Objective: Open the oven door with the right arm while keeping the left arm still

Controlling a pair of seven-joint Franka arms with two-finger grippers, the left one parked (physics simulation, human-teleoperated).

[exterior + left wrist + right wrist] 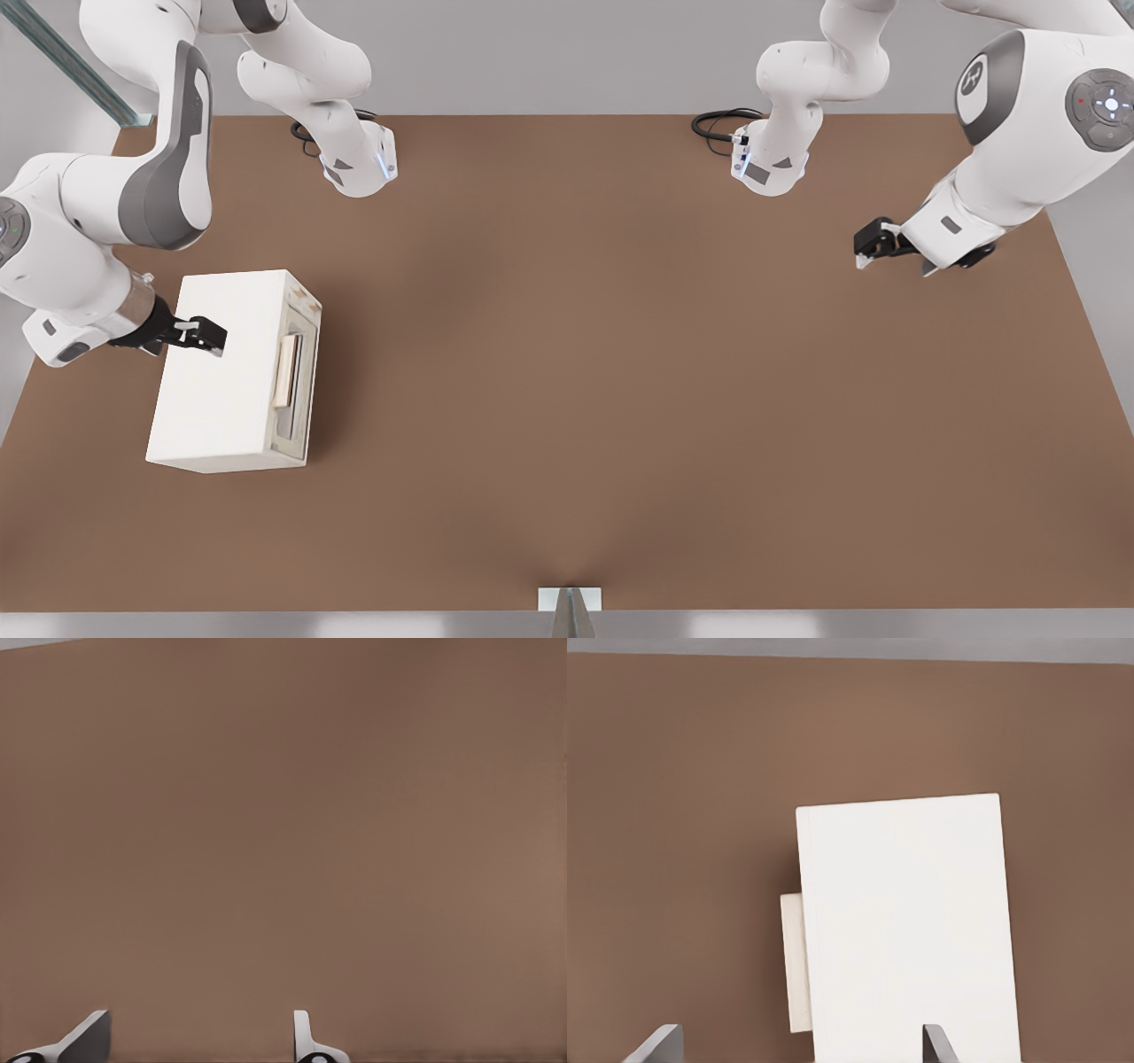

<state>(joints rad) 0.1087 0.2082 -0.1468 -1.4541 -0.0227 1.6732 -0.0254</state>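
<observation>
Open hand (215, 338) above oven top (217, 372), door (297, 381) edge beyond.

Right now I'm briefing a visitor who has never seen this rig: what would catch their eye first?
Probably the plain white box oven on the brown table, at the front view's left. Its cream-framed windowed door with the pale tan bar handle looks shut. The working arm's black pincer hovers over the oven top, fingers apart.
</observation>
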